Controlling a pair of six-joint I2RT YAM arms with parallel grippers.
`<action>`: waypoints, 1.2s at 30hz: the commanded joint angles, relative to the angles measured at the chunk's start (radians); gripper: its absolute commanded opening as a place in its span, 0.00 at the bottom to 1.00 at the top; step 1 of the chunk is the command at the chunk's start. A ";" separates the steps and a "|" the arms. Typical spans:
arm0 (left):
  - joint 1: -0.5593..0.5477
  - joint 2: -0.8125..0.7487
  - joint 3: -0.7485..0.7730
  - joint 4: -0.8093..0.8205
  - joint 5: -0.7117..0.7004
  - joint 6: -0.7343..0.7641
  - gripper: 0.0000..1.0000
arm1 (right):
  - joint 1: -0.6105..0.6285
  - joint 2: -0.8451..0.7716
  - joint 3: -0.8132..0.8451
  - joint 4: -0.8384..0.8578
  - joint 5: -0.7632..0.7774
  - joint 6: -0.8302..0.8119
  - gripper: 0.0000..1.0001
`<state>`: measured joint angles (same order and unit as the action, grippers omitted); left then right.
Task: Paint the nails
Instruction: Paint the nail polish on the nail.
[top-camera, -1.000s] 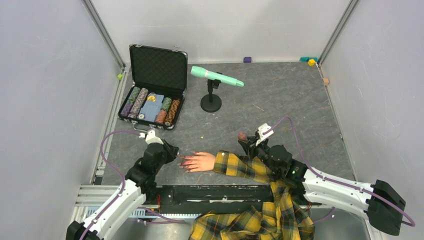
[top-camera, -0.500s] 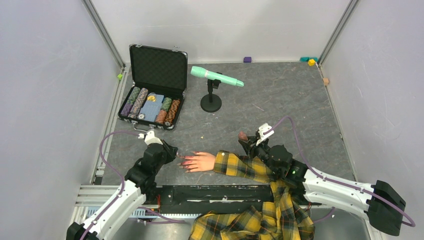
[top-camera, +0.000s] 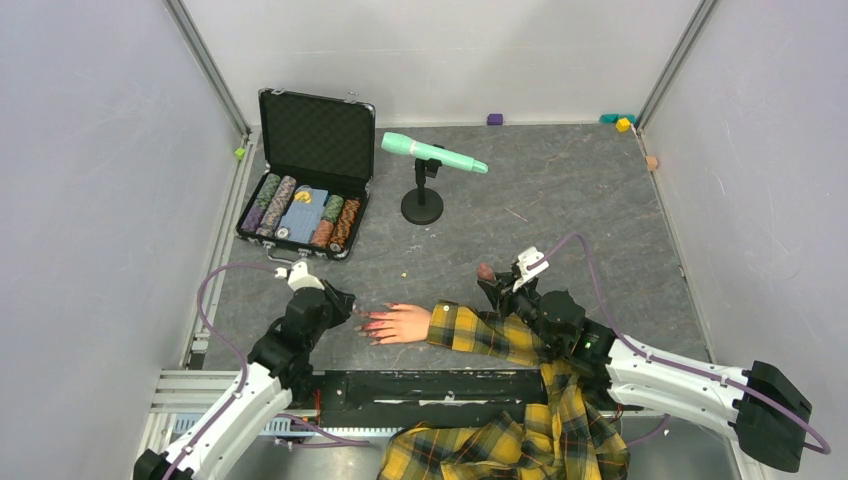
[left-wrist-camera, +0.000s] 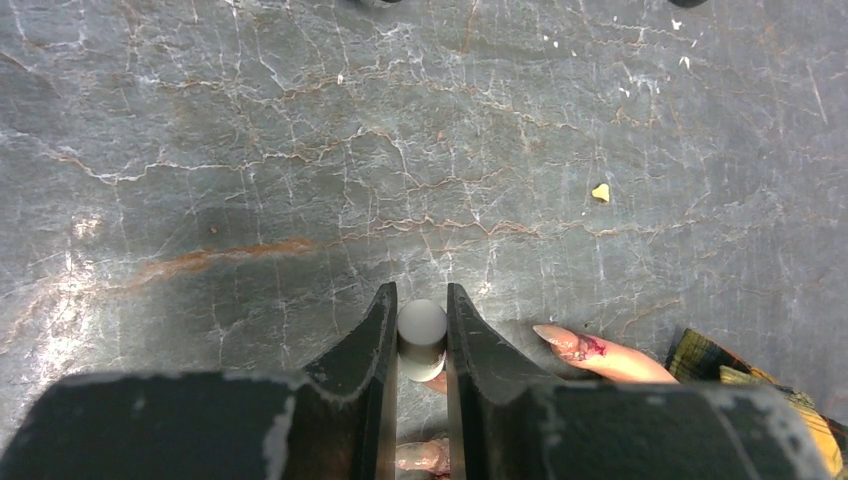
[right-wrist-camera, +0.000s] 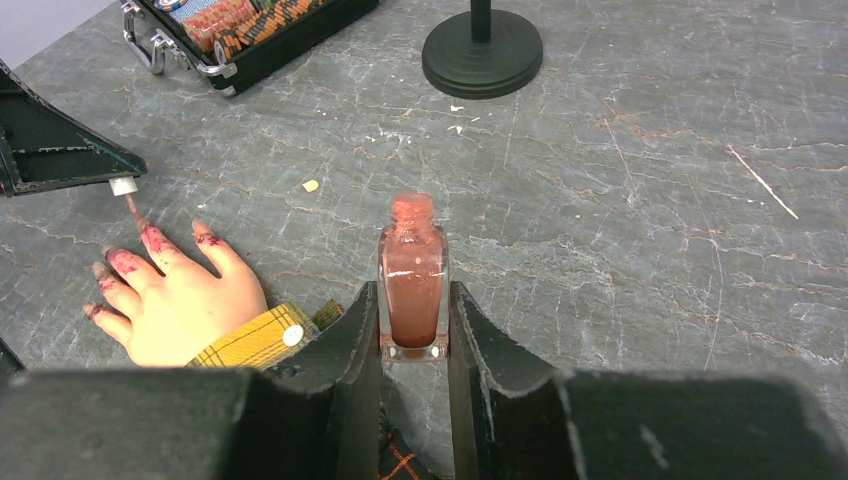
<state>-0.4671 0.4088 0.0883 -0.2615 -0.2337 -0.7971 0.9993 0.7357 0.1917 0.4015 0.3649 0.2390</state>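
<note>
Grey stone covers the table (top-camera: 560, 190) where a pale mannequin hand (right-wrist-camera: 190, 305) lies palm down, its yellow plaid sleeve (top-camera: 490, 335) trailing back beneath the right arm. The left gripper (left-wrist-camera: 420, 300) has its 2 jaws pinched almost together on the small white cap (left-wrist-camera: 421, 335) of a polish brush (right-wrist-camera: 131, 208), which points down and away from the fingertips. Just below and to the right of those jaws lie the nails (right-wrist-camera: 152, 238), smeared red-pink, with some colour straying onto the fingers. The brush tip sits at the nail of 1 of the middle fingers; whether it actually touches cannot be told.

The right gripper (right-wrist-camera: 413, 295) is clamped tight on the lower half of an uncapped bottle (right-wrist-camera: 412, 250) of brownish-pink polish, held upright with its open neck clear beyond the fingertips. The mannequin hand lies near the left of these jaws. Well ahead of them stands the round black base (right-wrist-camera: 482, 52) of a stand carrying a mint-green microphone (top-camera: 432, 153). Farther ahead and to the left, an open black case (top-camera: 305, 205) shows rows of poker chips. A yellow crumb (right-wrist-camera: 311, 185) rests on the stone between the bottle and the case.
</note>
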 joint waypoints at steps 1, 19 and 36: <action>-0.002 -0.044 0.021 -0.008 -0.020 -0.029 0.02 | 0.001 -0.013 -0.001 0.040 0.019 -0.003 0.00; -0.001 -0.398 -0.035 -0.103 0.046 0.010 0.02 | 0.003 0.006 0.005 0.053 0.010 -0.002 0.00; -0.002 -0.154 -0.007 -0.008 0.043 0.009 0.02 | 0.002 0.000 0.001 0.051 0.010 0.002 0.00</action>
<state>-0.4671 0.2497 0.0883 -0.2810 -0.1963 -0.7959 0.9993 0.7433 0.1917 0.4019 0.3672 0.2390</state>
